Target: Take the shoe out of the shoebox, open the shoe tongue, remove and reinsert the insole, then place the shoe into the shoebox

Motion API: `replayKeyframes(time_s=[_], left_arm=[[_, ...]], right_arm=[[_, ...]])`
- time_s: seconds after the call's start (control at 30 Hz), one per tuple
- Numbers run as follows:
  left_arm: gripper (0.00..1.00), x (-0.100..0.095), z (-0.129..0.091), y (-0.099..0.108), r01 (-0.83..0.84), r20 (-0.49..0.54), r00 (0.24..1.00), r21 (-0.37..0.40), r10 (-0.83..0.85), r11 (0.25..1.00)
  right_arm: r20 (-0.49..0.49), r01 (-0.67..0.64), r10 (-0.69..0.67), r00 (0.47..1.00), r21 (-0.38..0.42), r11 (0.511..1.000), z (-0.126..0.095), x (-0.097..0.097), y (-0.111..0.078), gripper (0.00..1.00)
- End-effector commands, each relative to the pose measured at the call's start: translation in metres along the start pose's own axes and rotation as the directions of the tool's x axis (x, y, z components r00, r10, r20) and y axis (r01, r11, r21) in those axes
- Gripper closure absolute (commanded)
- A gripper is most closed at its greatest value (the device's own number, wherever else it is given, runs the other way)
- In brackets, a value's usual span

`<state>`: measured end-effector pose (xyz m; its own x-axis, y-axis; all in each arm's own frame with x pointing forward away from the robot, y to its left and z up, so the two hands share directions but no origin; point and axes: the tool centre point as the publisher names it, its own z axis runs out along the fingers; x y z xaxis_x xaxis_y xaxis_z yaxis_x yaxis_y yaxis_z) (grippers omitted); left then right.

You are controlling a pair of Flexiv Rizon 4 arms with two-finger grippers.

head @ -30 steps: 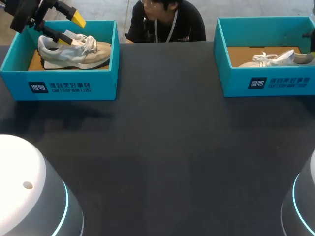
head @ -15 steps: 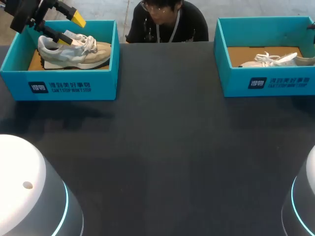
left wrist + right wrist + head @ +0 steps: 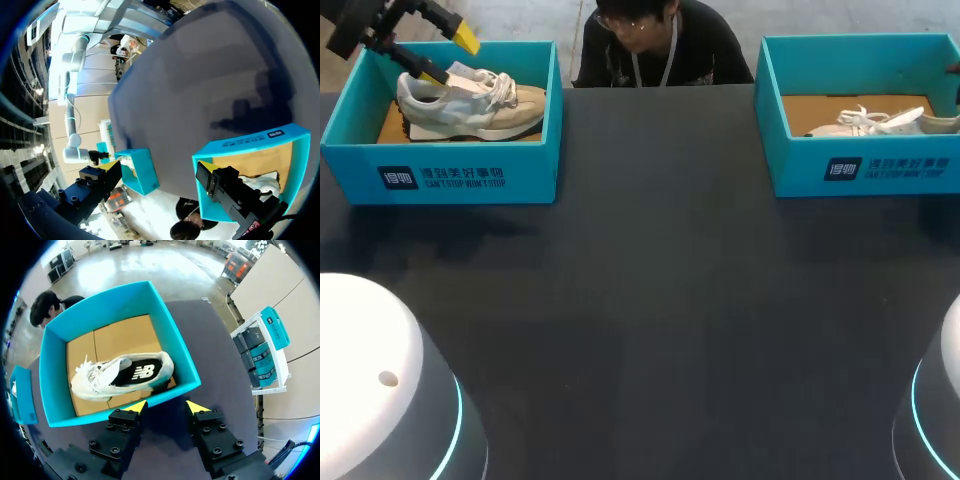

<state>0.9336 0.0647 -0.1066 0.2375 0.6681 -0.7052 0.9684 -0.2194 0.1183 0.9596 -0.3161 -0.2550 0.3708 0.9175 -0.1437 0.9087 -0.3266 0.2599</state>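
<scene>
Notably, left pincer (image 3: 453,58), fingers wide, has edged far-left over the beige shoe (image 3: 480,105), unlifted in its shoebox (image 3: 450,175); right pincer (image 3: 167,407) only part open.

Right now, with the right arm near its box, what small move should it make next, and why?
Probably lower the right gripper forward over the near wall of the shoebox, toward the heel of the white shoe. Its fingers are open and empty, just outside that wall, and the shoe lies untouched in the box ahead of them.
</scene>
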Motion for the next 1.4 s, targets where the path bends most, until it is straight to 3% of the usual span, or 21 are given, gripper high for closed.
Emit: replayKeyframes(time_s=[0.03, 0.33, 0.6, 0.93, 1.0, 1.27, 1.4], left_arm=[[0.0, 0.004, -0.013, 0.012, -0.007, -0.052, 0.999, 0.043, 0.009, 0.999], [0.0, 0.036, -0.037, 0.03, 0.032, -0.204, 0.979, 0.053, -0.021, 0.998], [0.0, 0.069, -0.054, 0.038, 0.106, -0.315, 0.944, 0.025, -0.093, 0.994], [0.0, 0.097, -0.069, 0.034, 0.199, -0.387, 0.901, -0.029, -0.194, 0.98], [0.0, 0.101, -0.071, 0.033, 0.216, -0.399, 0.892, -0.038, -0.213, 0.976], [0.0, 0.118, -0.075, 0.03, 0.273, -0.424, 0.863, -0.064, -0.274, 0.96], [0.0, 0.124, -0.076, 0.033, 0.278, -0.426, 0.861, -0.067, -0.279, 0.958]], right_arm=[[-0.01, -0.005, 0.005, 1.0, 0.002, 1.0, 0.006, -0.001, -0.01, 0.53], [-0.02, -0.016, 0.017, 1.0, 0.04, 0.999, 0.016, -0.001, -0.029, 0.48], [-0.044, -0.033, 0.035, 0.998, 0.042, 0.999, 0.008, -0.005, -0.046, 0.44], [-0.112, 0.091, -0.088, 0.99, 0.022, 0.996, -0.015, -0.008, -0.087, 0.12], [-0.127, 0.133, -0.132, 0.983, 0.005, 0.991, -0.02, -0.009, -0.098, 0.0], [-0.168, 0.221, -0.218, 0.961, -0.004, 0.975, -0.03, -0.01, -0.131, 0.0], [-0.168, 0.221, -0.218, 0.961, -0.004, 0.975, -0.03, -0.01, -0.131, 0.0]])
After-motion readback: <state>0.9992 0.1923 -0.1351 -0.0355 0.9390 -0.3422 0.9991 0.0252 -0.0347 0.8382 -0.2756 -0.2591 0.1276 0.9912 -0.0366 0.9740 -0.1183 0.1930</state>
